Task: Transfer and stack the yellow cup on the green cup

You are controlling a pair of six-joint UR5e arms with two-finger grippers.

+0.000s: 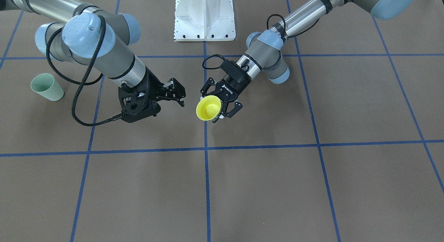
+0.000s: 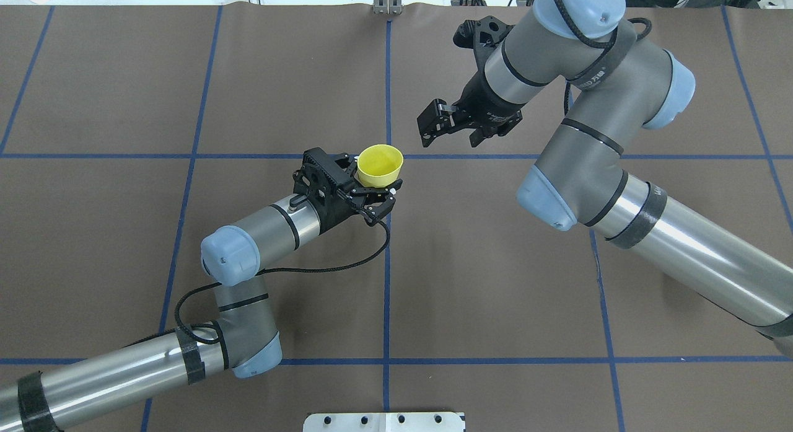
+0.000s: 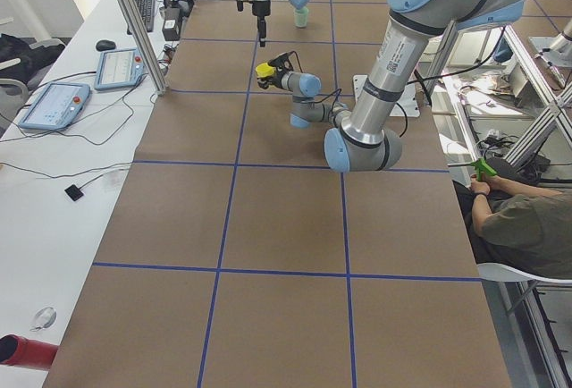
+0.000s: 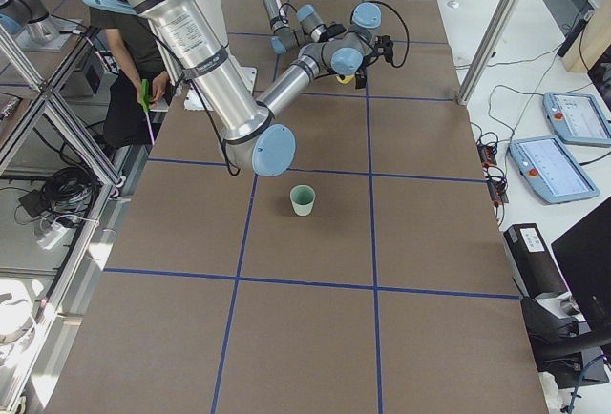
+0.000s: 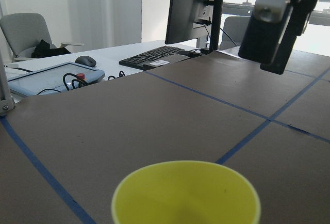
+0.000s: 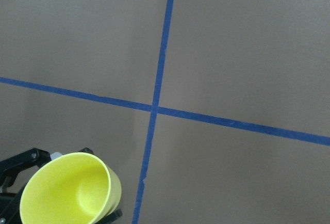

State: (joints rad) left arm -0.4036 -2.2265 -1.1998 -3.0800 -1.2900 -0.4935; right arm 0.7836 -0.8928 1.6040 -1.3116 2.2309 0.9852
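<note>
My left gripper (image 1: 219, 106) is shut on the yellow cup (image 1: 208, 109) and holds it above the table near the centre line, its mouth tipped toward the operators' side. The cup also shows in the overhead view (image 2: 379, 165), the left wrist view (image 5: 186, 195) and the right wrist view (image 6: 72, 189). My right gripper (image 1: 177, 93) is open and empty, a short way from the cup across the centre line (image 2: 441, 123). The green cup (image 1: 47, 86) stands upright on the table far out on my right side (image 4: 303, 199), behind the right arm.
The table is brown with a grid of blue tape lines (image 1: 206, 148). The white robot base (image 1: 204, 16) stands at the table's edge between the arms. A desk with a keyboard (image 5: 152, 55) and tablets runs along the far side. A person (image 3: 518, 218) sits beside the table.
</note>
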